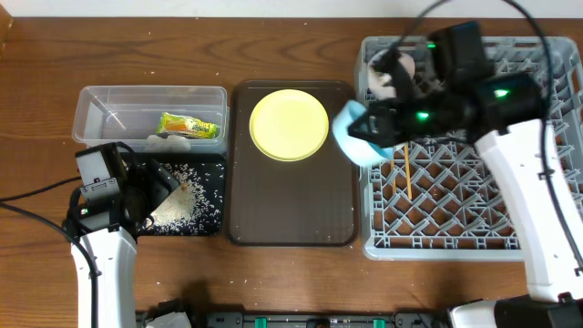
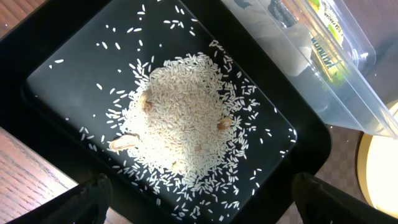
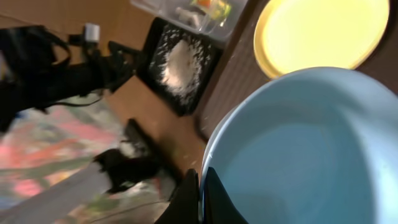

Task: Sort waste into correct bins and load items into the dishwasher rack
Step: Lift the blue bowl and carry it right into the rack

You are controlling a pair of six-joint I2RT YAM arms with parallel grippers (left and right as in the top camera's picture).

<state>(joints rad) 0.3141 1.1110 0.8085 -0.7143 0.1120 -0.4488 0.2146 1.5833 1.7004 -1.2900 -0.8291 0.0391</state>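
The right gripper (image 3: 200, 190) pinches the rim of the blue bowl (image 1: 357, 137), holding it tilted over the left edge of the rack (image 1: 455, 210). The left gripper (image 2: 202, 199) hangs wide open above the rice (image 2: 183, 124) in the black tray (image 2: 68, 81).

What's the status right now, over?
Left gripper open over rice. Right gripper shut on light blue bowl, at rack edge. Yellow plate not yet loaded.

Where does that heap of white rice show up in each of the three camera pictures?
Overhead: the rice lies at lower left, in the black tray.
Left wrist: it fills the middle of the picture.
Right wrist: small, upper middle, left of centre.
Shared landmark: the yellow plate, at the left wrist's lower right edge and the right wrist's top right.
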